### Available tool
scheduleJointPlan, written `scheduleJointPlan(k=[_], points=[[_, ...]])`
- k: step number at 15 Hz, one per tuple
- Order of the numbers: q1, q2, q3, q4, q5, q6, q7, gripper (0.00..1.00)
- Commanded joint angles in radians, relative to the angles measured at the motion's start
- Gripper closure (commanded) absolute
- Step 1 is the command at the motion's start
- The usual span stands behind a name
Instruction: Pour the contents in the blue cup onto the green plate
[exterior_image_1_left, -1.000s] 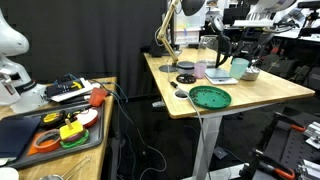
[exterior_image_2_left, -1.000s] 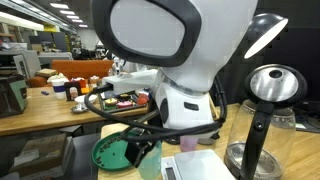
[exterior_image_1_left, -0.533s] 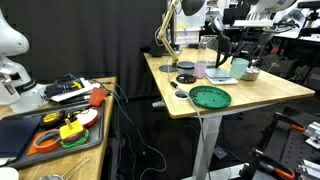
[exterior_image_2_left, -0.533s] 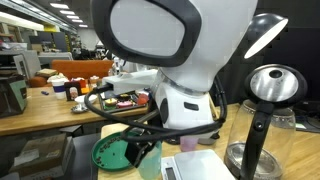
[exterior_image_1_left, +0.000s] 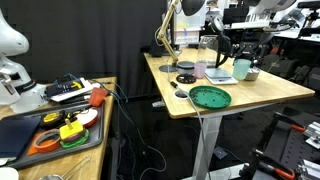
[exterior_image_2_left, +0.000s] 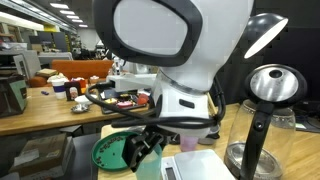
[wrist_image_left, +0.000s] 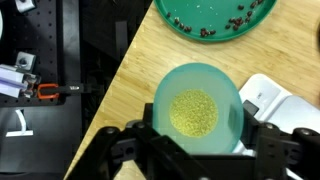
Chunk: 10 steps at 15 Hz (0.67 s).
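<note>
In the wrist view the hand (wrist_image_left: 200, 138) straddles the upright blue cup (wrist_image_left: 196, 82) holding the contents (wrist_image_left: 193, 112), grip unclear, with the green plate (wrist_image_left: 215, 8) just ahead.

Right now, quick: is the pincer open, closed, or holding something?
Pincer: its fingers flank the blue cup, which holds the contents; whether they are clamped on it cannot be told.

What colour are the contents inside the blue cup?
The contents are pale yellow-beige, clearest in wrist view.
</note>
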<state>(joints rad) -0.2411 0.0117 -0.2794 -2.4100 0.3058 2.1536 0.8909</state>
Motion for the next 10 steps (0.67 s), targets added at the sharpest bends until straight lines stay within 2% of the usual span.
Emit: scheduleJointPlan(k=[1, 7, 10], points=[[0.013, 0.02, 0.024, 0.035, -0.077, -0.03, 0.219, 0.48], [0.083, 0.08, 0.09, 0.112, -0.171, -0.079, 0.646, 0.48], [0.116, 0.132, 0.109, 0.159, -0.196, -0.123, 0.731, 0.48]])
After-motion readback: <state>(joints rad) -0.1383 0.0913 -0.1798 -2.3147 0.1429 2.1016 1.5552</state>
